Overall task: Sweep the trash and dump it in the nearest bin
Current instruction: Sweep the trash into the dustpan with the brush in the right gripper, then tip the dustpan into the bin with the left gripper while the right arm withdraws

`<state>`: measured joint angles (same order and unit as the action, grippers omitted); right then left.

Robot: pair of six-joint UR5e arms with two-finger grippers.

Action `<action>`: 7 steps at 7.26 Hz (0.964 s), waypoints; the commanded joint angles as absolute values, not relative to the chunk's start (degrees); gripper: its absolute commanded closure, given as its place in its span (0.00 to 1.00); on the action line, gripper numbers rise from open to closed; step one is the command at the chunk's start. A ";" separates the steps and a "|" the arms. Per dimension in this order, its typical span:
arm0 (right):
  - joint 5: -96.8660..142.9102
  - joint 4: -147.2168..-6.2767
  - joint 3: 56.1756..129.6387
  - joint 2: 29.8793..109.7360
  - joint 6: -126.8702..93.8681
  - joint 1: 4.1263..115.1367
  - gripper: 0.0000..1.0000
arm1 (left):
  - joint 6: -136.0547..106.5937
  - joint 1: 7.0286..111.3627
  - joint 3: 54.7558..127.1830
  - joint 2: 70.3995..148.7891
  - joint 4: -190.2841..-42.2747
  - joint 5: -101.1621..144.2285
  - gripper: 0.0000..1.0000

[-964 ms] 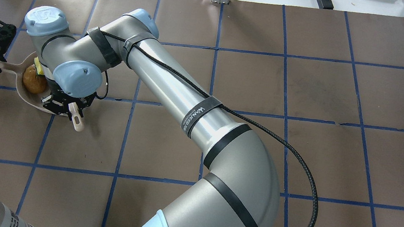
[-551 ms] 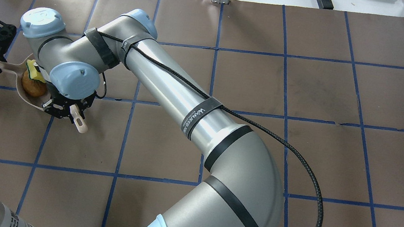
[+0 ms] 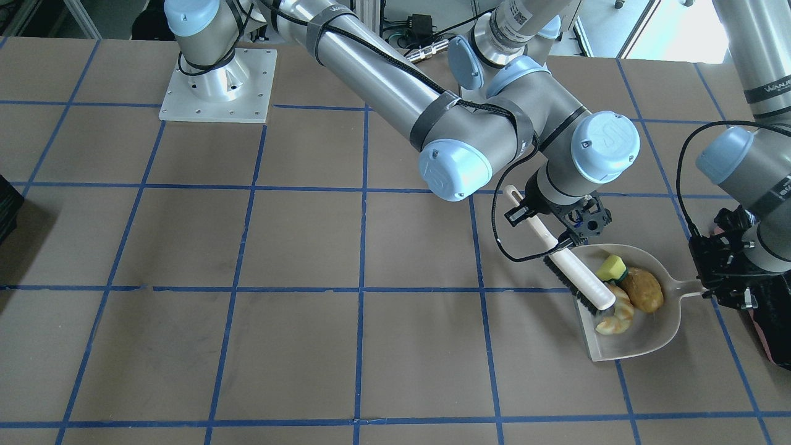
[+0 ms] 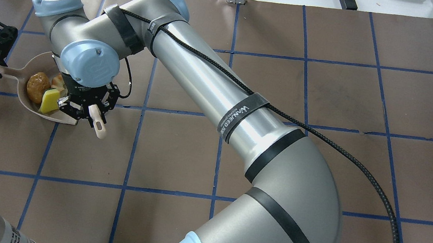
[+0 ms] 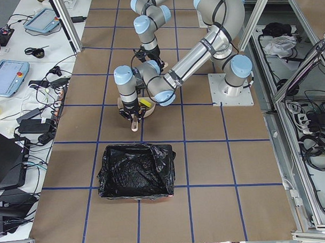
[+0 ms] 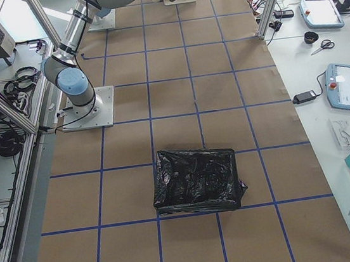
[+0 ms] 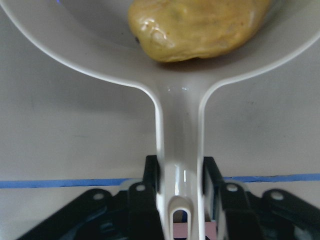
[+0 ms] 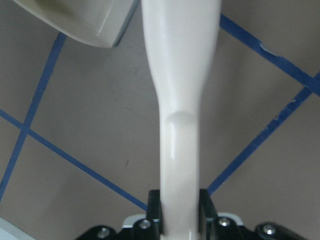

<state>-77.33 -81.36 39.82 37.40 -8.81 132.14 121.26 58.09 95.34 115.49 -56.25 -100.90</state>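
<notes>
Brown gridded bench [image 3: 247, 346]: one dustpan [image 3: 642, 340], one brush [image 3: 581, 272], a left bin [image 5: 135, 170], a right bin [image 6: 197, 179].
My left jaws pinch the dustpan handle, my right jaws the brush. The pan holds the trash: one roll [image 3: 642, 289], one sponge [image 3: 612, 267], and shrimp bits [image 3: 615, 316] that my left wrist view misses.

bin [image 3: 780, 327] edge-cropped, dustpan [image 4: 37, 62] partly hidden

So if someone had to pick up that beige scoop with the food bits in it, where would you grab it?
By the narrow handle jutting from the rounded back of the dustpan, coming in from above, as the left gripper does. The handle is slim enough to pinch; the bowl is wide, holds the trash, and is open on the far side.
</notes>
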 commanded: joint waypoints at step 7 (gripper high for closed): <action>-78.14 -94.85 87.77 68.49 -29.55 121.84 1.00 | 124.52 57.13 91.78 112.85 -62.91 -96.94 1.00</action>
